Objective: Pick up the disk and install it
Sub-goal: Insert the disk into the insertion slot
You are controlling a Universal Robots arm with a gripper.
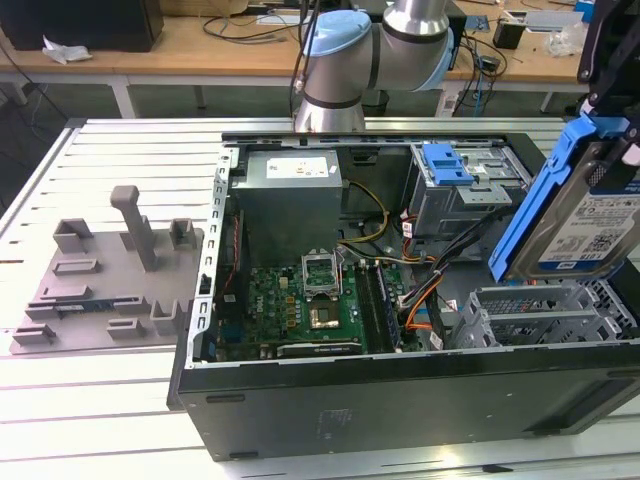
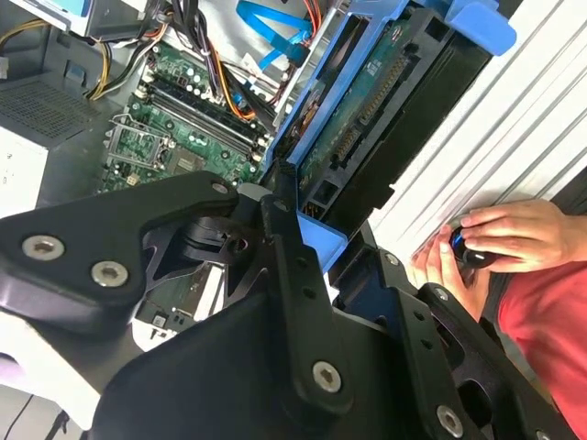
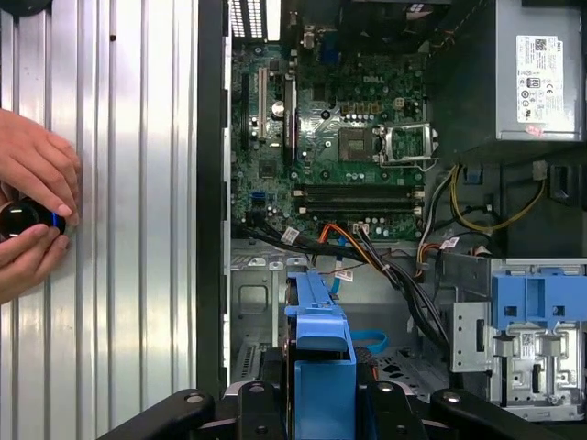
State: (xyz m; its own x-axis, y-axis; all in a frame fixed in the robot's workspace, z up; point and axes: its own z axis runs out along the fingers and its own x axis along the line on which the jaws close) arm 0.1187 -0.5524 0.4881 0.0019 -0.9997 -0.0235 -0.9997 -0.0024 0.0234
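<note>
The gripper [image 2: 321, 238] is clamping the disk [image 1: 588, 215] firmly; the disk is hanging below it, long axis tilting steeply downward, just above the drive cage [image 1: 530, 318] inside the open computer case [image 1: 400, 405].

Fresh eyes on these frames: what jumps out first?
The disk with its bright blue rails, tilted in the air above the drive cages at the exterior view's right, clamped in the gripper. Next, the open computer case lying on the slatted table, motherboard exposed. In the first wrist view, a person's hands rest on the table beside the case.
</note>
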